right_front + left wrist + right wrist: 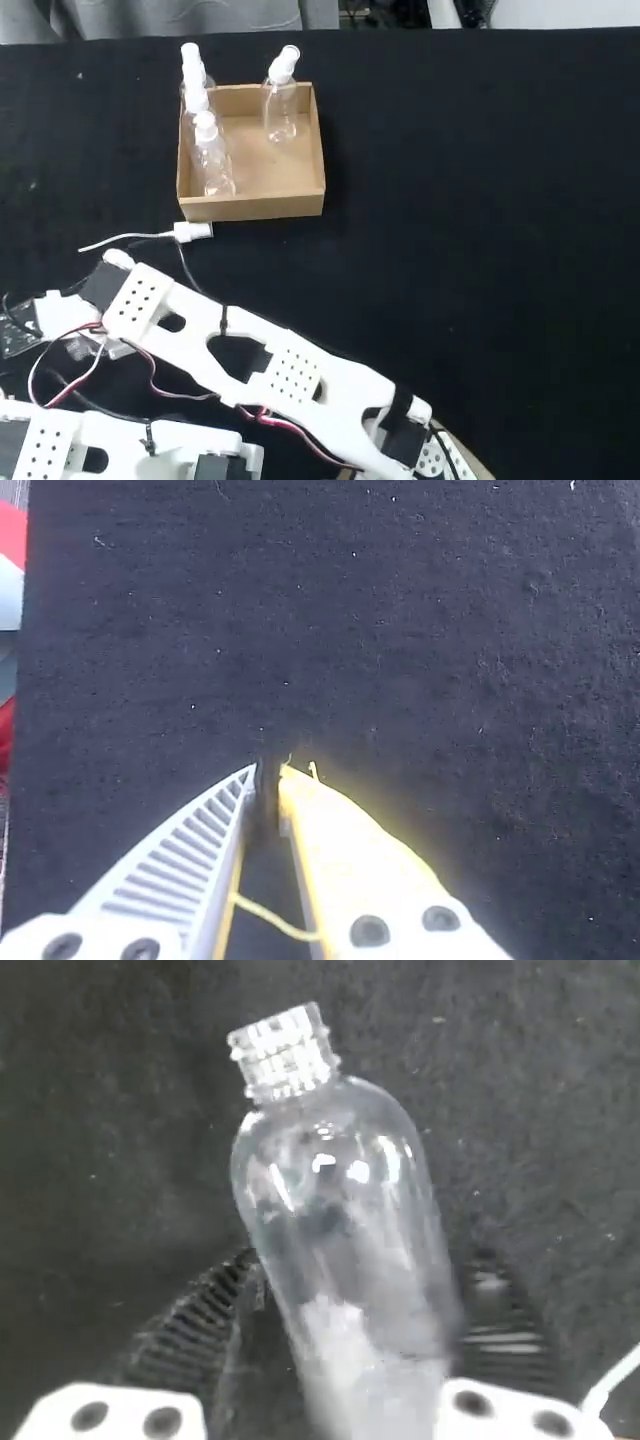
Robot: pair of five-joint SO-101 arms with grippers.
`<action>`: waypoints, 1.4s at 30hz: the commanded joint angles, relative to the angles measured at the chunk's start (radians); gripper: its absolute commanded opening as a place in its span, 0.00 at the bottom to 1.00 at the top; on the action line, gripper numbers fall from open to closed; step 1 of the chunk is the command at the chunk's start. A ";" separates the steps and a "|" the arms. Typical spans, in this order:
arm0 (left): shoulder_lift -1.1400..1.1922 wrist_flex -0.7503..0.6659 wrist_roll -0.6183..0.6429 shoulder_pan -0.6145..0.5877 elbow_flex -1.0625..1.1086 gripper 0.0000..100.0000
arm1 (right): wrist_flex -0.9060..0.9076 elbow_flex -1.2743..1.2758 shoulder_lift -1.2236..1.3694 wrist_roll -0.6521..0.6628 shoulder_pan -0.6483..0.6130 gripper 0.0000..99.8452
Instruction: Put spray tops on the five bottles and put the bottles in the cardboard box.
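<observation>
We judged the bottle (320,1180), not yet clenched in the right end effector (345,1305), might slip before meeting the top (192,232) beside the box (250,206).

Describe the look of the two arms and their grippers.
Both arms are white perforated plastic with black motors, red and white cables. The left gripper has one white ribbed finger, one yellow. The right gripper has dark ribbed fingers on a white base.
</observation>
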 commanded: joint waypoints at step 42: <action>-0.015 -0.048 -0.003 0.001 -0.002 0.03 | 0.209 0.303 -0.619 -0.215 0.153 0.05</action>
